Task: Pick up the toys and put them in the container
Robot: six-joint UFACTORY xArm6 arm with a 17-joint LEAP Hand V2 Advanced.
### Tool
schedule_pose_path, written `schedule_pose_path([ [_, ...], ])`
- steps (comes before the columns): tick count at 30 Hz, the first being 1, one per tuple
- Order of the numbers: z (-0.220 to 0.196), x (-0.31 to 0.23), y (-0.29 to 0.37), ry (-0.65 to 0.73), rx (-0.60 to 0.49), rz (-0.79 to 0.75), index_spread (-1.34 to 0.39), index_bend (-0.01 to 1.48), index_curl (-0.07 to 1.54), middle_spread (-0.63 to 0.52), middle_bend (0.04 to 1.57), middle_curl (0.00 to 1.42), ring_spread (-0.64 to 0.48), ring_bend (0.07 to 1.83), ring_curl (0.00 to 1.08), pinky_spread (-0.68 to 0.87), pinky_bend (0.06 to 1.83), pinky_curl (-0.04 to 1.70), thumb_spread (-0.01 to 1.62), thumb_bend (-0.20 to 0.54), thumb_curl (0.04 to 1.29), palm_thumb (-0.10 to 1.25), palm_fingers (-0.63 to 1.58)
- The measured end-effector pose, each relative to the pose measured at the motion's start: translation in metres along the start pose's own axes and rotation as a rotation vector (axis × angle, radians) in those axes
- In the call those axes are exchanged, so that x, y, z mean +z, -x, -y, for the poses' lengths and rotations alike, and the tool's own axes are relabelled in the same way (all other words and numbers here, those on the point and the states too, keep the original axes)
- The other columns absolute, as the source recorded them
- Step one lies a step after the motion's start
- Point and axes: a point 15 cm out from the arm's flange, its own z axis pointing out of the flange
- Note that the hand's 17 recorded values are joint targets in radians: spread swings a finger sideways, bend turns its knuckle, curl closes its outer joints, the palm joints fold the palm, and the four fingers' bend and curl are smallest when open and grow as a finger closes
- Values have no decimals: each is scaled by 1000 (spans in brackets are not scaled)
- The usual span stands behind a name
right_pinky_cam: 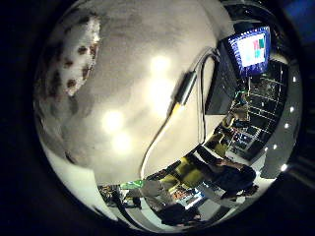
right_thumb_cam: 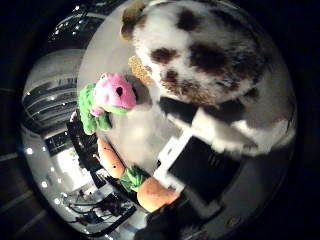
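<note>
- My palm sits close over a white plush toy with brown spots (right_thumb_cam: 210, 55); it fills much of the thumb-side view and shows at about 10 o'clock in the little-finger-side view, so I judge this is the toy I am reaching for.
- Part of my hand (right_thumb_cam: 200, 165), a white and black finger piece, rests against the spotted plush's lower flank at about 5 o'clock. I cannot tell how far my fingers are curled, nor whether they grip anything.
- The toys lie on a pale table (right_pinky_cam: 147, 64). Beside the spotted plush, at about 9 o'clock in the thumb-side view, lies a pink and green plush (right_thumb_cam: 107, 100). Further along the table lie 2 orange carrot toys (right_thumb_cam: 135, 180) with green tops.
- No container shows in either view, so I must locate it before I carry anything.
- To do this step well, I would settle the palm squarely on the body, wrap round its bulk, and squeeze firmly, as soft fur likely slips.
- I would keep clear of the pink and green plush while closing.
</note>
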Motion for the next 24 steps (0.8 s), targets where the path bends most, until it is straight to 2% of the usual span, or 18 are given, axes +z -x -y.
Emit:
schedule_pose_path([
  [2, -3, -14, -13, -16, 8, -21, -328, 759, 531, -145, 963, 579, -195, 1101, 499, -259, 975, 489, 979, -14, 330, 669, 1461],
  [3, -5, -25, -22, -31, 20, -30, -324, 780, 542, -145, 982, 586, -195, 1117, 506, -262, 998, 500, 979, -15, 332, 674, 1446],
  [7, -12, -60, -35, -66, 22, -49, -262, 1015, 641, -125, 1156, 641, -186, 1275, 568, -243, 1175, 611, 989, 7, 383, 840, 1328],
  [9, -22, -75, -36, -57, 23, -47, -236, 1072, 663, -116, 1209, 650, -180, 1325, 585, -232, 1223, 659, 989, 4, 411, 909, 1280],
  [15, -58, -142, -21, -25, 25, -33, -204, 1137, 671, -92, 1291, 639, -167, 1400, 596, -201, 1245, 778, 990, -14, 482, 996, 1215],
  [21, -89, -217, 8, -83, 27, -15, -201, 1148, 667, -88, 1313, 625, -168, 1423, 593, -190, 1222, 846, 980, -15, 523, 1022, 1205],
  [24, -103, -237, 29, -110, 18, 13, -200, 1153, 664, -87, 1319, 617, -167, 1427, 590, -188, 1202, 882, 978, -17, 543, 1022, 1203],
])
